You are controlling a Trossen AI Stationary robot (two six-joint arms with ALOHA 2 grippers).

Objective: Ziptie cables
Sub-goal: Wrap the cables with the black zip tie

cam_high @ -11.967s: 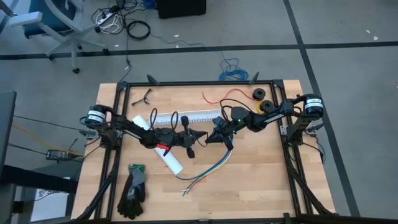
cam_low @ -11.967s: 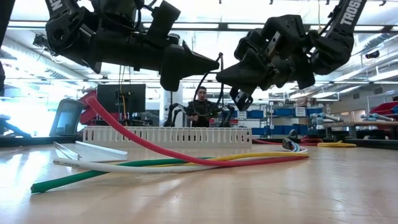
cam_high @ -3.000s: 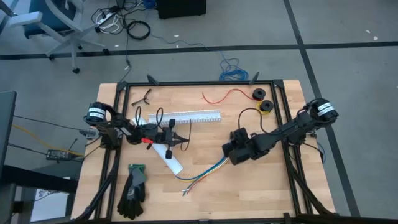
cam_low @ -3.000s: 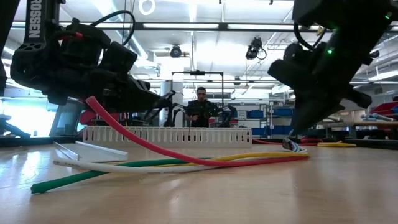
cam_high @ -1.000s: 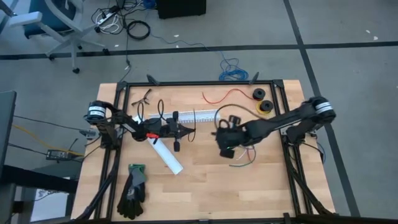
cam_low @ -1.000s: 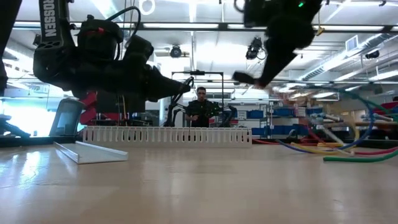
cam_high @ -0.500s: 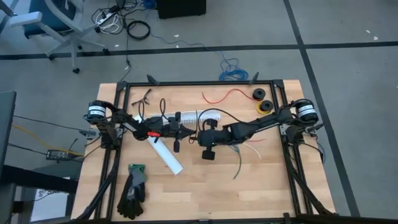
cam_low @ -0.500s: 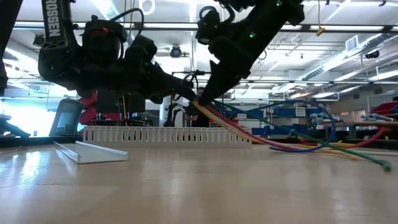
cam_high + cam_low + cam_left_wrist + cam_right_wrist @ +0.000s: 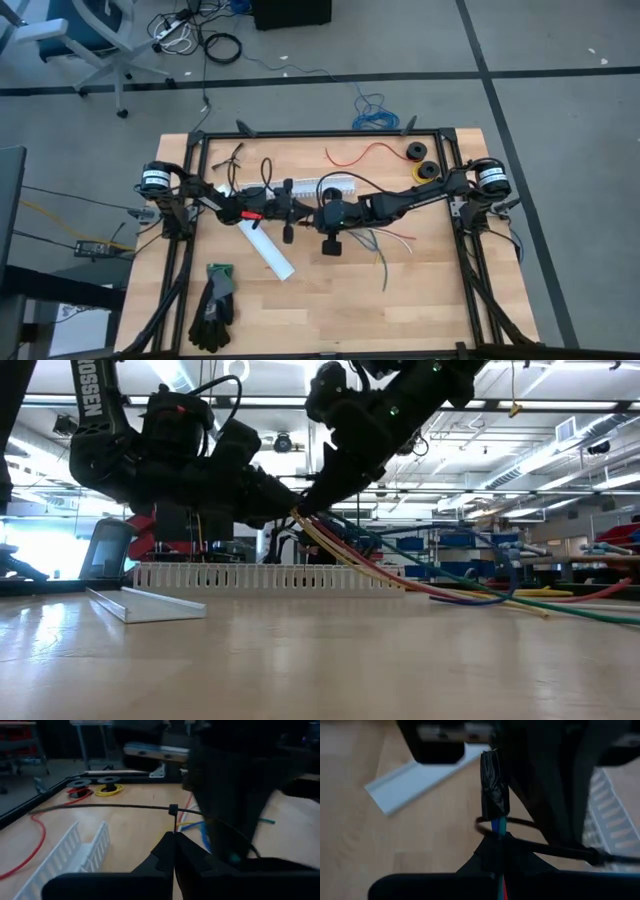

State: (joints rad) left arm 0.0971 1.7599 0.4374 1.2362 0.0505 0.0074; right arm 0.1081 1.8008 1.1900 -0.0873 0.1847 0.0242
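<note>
The cables (image 9: 385,250), thin yellow, green, blue and white wires, trail on the table from my right gripper (image 9: 316,210), which is shut on them near mid-table. Their dark-sleeved end (image 9: 492,785) sticks out past my right gripper (image 9: 499,840). My left gripper (image 9: 300,209) meets it from the left, just opening on a black zip tie (image 9: 172,810). The tie's loop (image 9: 482,824) shows around the wires just behind the sleeve. In the low view both grippers hang above the table, and the cables (image 9: 430,588) slope down from them. My left gripper has the zip tie's strap (image 9: 174,827) between its two fingertips, just behind the tie's head. The fingers come level from the table's left. The tie is lifted clear, its loop arching out ahead of the fingers. My right gripper pinches the bundle just behind its dark-sleeved end (image 9: 497,826), the wires running back along the fingers. The fingers slant down from the table's right. The held end is lifted clear; the rest hangs slack, its free ends (image 9: 385,280) on the table.
A white slotted channel (image 9: 322,185) lies just beyond the grippers and its white lid (image 9: 266,250) lies nearer the front. Dark gloves (image 9: 214,305) lie front left. A red wire (image 9: 360,152), a black spool (image 9: 414,152) and a yellow one (image 9: 426,172) sit far right.
My right gripper has gone toward the table's left and a little down, up to my left gripper, carrying the cables' sleeved end. The held end has moved left to the zip tie while the free ends have swung over to the table's right.
</note>
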